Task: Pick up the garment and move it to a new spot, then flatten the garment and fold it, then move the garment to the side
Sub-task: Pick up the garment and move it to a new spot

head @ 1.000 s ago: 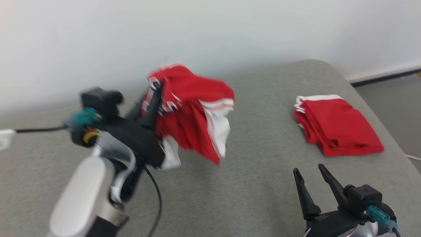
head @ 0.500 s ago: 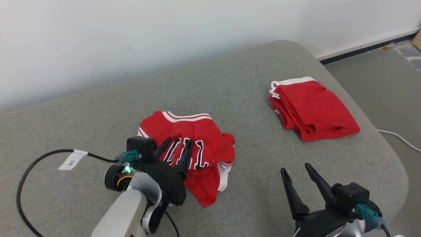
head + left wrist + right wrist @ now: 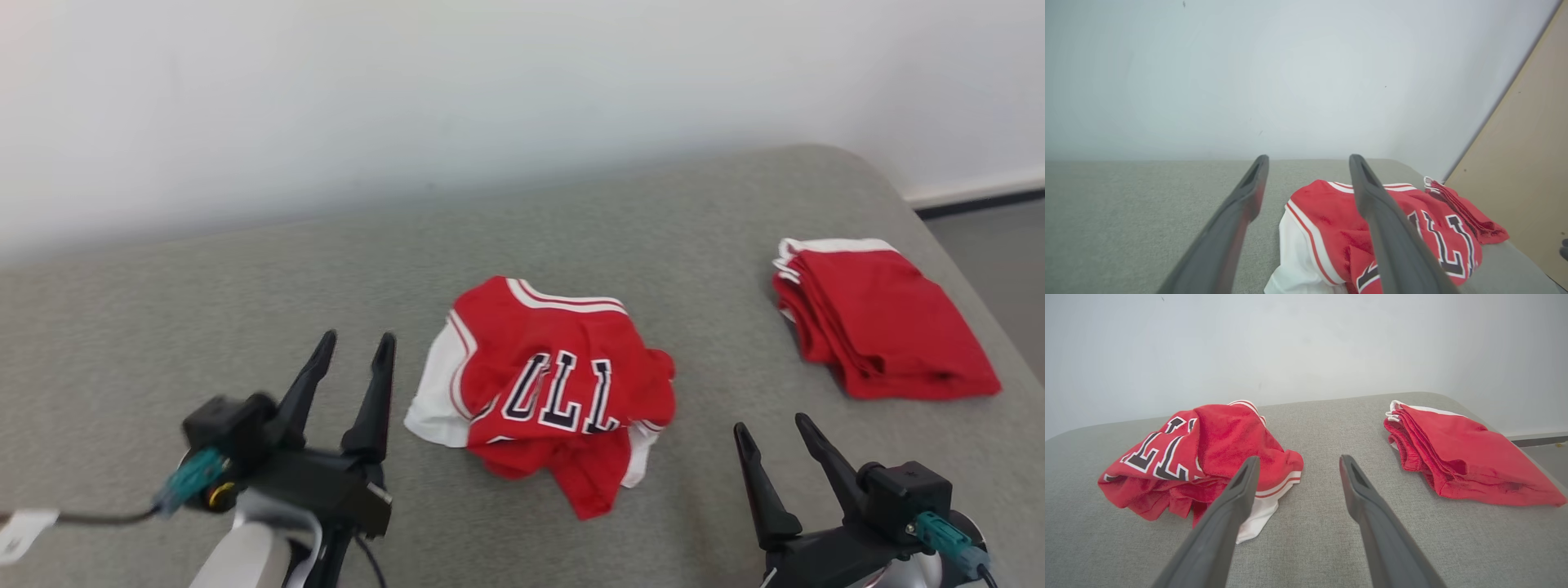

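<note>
You had the red jersey (image 3: 555, 392) lying in a crumpled heap near the middle of the grey cushion (image 3: 163, 327), and neither arm had hold of it. Your left gripper (image 3: 356, 337) stood at the near left with its two fingers spread wide and nothing between them, pointing away toward the wall. Your right gripper (image 3: 770, 423) was spread just as wide and was just as empty at the near right. The jersey sat between the two, to the right of the left gripper and ahead and to the left of the right one. I judged the left the nearer: its right finger was just beside the white flap at the heap's left edge but not touching it, while a strip of bare cushion lay between the right gripper and the heap's near corner. The heap had no clear long axis, though the dark lettering ran across it from left to right and a white-trimmed hem lay along its far side. A folded pile (image 3: 882, 327) of red cloth lay well apart at the far right, so a reach from your right arm needed to go left, not straight ahead. I judged flattening to be the next step, with each gripper taking its own side of the heap
</note>
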